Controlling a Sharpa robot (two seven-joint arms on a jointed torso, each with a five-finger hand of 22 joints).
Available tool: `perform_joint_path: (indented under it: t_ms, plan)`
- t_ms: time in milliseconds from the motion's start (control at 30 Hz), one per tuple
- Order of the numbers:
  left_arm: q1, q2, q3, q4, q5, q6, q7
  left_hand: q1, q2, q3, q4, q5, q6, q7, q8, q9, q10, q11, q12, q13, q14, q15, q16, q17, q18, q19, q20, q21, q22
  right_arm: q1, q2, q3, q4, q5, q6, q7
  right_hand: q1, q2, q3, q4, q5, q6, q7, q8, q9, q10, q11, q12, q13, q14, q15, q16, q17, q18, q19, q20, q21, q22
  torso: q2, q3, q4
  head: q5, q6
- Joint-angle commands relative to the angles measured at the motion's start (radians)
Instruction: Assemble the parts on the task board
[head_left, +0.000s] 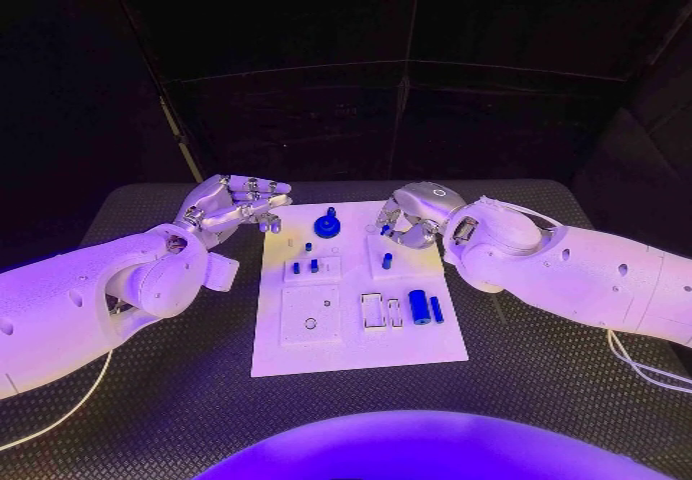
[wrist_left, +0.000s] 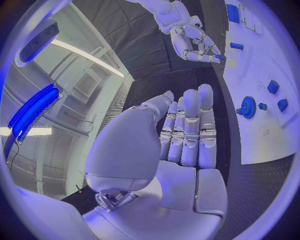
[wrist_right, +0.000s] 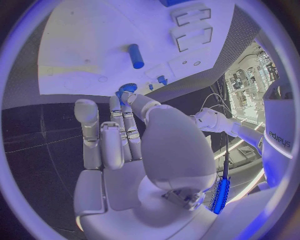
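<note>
Near the task board (head_left: 361, 350)'s front edge, loose parts (head_left: 420, 306) lie unplaced. At its far edge, the right hand (head_left: 411, 218) seemingly pinches a small part (wrist_left: 222, 57) for insertion; the left hand (head_left: 231, 205) is held open, empty.

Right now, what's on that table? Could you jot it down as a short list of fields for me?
Surface: black table
Board: white task board in the middle
Blue gear: at the board's far edge
Blue cylinders: two lying side by side near the board's right side
Small blue pegs: standing in a raised block
Left hand: raised by the board's far left corner, nothing visibly in it
Right hand: over the far right part, pinching a small blue part
</note>
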Motion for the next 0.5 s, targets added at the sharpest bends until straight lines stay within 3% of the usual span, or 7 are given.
perform_joint_path:
  t_ms: [33, 167, 367, 500]
  plan:
    - [0.001, 0.004, 0.001, 0.001, 0.005, 0.006, 0.014, 0.001, 0.005, 0.001, -0.005, -0.003, 0.002, 0.008, -0.006, -0.001, -0.003, 0.002, 0.004, 0.001, -0.006, -0.001, -0.004, -0.001, 0.013, -0.004, 0.000, -0.005, -0.001, 0.002, 0.009, 0.000, 0.023, 0.046, -0.024, 0.022, -0.004, -0.002, 0.002, -0.002, 0.005, 0.000, 0.005, -0.002, 0.001, 0.001, 0.005, -0.004, -0.001, 0.058, -0.006, 0.003, 0.018, -0.019, 0.007, 0.001, 0.004, 0.000, 0.002, -0.0004, 0.0012, 0.011, -0.003]
    - [0.001, 0.011, 0.001, -0.001, 0.005, 0.005, 0.015, 0.001, 0.005, 0.001, -0.005, -0.003, 0.002, 0.008, -0.006, -0.001, -0.003, 0.002, 0.004, 0.001, -0.006, -0.001, -0.004, -0.001, 0.013, -0.004, 0.000, -0.005, -0.001, 0.000, 0.042, -0.001, 0.036, 0.065, -0.001, 0.032, -0.005, -0.002, 0.002, -0.002, 0.005, 0.000, 0.005, -0.002, 0.001, 0.001, 0.005, -0.005, -0.001, 0.058, -0.005, 0.002, 0.016, -0.018, 0.006, 0.001, 0.003, -0.003, 0.003, -0.0008, 0.0020, 0.030, -0.007]
    - [0.001, 0.018, 0.001, -0.002, 0.005, 0.004, 0.016, 0.000, 0.005, 0.000, -0.004, -0.003, 0.002, 0.009, -0.006, -0.001, -0.003, 0.002, 0.005, 0.002, -0.005, -0.001, -0.004, -0.002, 0.013, -0.004, 0.001, -0.006, -0.002, -0.024, 0.083, -0.003, 0.051, 0.036, 0.031, 0.034, -0.006, -0.002, 0.002, -0.001, 0.005, 0.000, 0.005, -0.002, 0.001, 0.001, 0.005, -0.005, -0.001, 0.058, -0.005, 0.002, 0.016, -0.018, 0.004, 0.001, 0.001, -0.006, 0.002, -0.0012, 0.0025, 0.059, -0.025]
    - [0.002, 0.023, 0.001, -0.003, 0.006, 0.002, 0.017, 0.000, 0.005, 0.000, -0.004, -0.003, 0.002, 0.009, -0.006, -0.001, -0.003, 0.002, 0.005, 0.002, -0.005, -0.001, -0.004, -0.002, 0.013, -0.004, 0.001, -0.006, -0.002, -0.035, 0.103, -0.030, 0.055, 0.003, 0.056, 0.033, -0.008, -0.002, 0.001, 0.000, 0.001, 0.000, 0.005, -0.003, 0.001, 0.001, 0.006, -0.007, -0.002, 0.058, -0.005, 0.002, 0.016, -0.018, 0.004, 0.002, 0.001, -0.006, 0.001, -0.0012, 0.0008, 0.070, -0.035]
